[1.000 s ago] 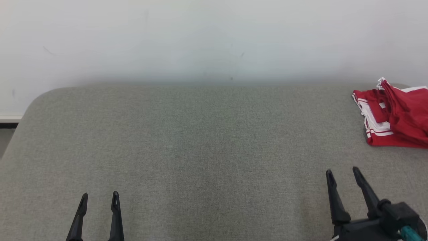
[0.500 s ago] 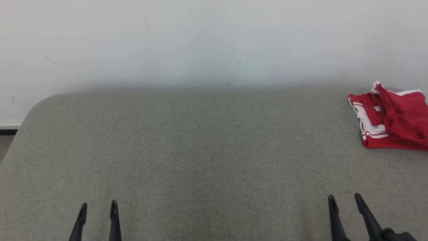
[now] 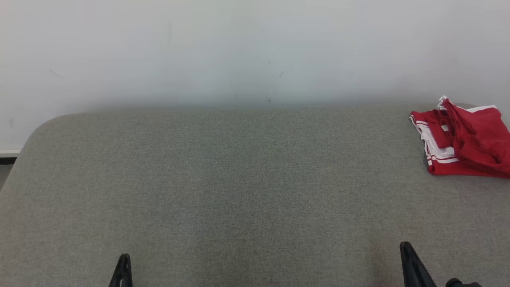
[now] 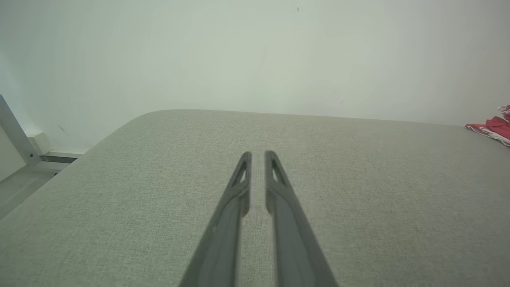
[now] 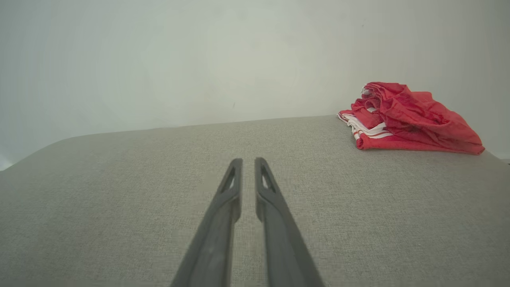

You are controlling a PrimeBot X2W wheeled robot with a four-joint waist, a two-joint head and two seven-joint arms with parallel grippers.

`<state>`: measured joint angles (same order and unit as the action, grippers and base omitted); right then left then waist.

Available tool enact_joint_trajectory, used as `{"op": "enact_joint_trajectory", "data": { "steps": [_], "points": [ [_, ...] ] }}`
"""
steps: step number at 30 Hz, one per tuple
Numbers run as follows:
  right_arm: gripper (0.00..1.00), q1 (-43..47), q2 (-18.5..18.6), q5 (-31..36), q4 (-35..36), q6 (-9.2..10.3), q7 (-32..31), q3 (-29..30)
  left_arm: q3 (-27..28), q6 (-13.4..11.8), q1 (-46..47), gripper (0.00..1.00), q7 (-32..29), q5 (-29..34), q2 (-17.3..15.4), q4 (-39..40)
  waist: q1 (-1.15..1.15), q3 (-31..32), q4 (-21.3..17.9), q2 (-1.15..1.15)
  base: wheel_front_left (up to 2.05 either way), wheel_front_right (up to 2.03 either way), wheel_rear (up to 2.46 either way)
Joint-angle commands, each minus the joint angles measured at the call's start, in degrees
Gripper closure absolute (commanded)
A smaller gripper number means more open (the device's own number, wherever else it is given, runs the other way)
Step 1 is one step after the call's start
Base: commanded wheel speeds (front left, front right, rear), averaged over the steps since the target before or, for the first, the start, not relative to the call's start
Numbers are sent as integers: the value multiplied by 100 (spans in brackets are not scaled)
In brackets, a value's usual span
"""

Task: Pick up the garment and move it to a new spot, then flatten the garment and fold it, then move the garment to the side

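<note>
While garment (image 3: 466,143) lies far right | both jaws low, pointing forward | nearly together, empty.

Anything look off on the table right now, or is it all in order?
Only the red garment at the far right of the table stands out. Its lower layers lie folded, but the top layer is bunched and wrinkled rather than flat. Nothing looks spilled or damaged.

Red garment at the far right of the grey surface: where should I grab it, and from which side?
Take the bunched ridge on top of the red garment with the right claw, coming from above on its near side. That crumpled layer stands proud, while the white-striped edges lie flat against the grey surface.
</note>
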<state>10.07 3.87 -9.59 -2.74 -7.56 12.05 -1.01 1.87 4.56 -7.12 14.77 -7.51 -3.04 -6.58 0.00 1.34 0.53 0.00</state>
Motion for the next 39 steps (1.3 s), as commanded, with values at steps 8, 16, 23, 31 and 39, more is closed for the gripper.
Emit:
{"op": "enact_joint_trajectory", "data": {
  "steps": [8,16,23,31,39],
  "points": [
    [100,-143,34,-865,-107,1,-129,11,70,29,157,100,-230,-824,2,-119,0,-8,-3,0,0,0,0],
    [100,-320,68,-1751,-224,2,-275,33,107,59,285,100,-434,-1689,3,-174,0,-18,-6,0,0,0,0],
    [100,-456,89,-2455,-312,2,-396,59,141,85,394,100,-602,-2382,4,-226,0,-27,-9,0,0,0,0],
    [100,-579,102,-3095,-391,3,-512,89,174,105,497,100,-760,-3015,5,-278,0,-35,-12,0,0,0,0],
    [100,-725,113,-3846,-486,4,-659,133,216,135,617,100,-946,-3769,6,-341,0,-46,-16,0,0,0,0]
  ]
}}
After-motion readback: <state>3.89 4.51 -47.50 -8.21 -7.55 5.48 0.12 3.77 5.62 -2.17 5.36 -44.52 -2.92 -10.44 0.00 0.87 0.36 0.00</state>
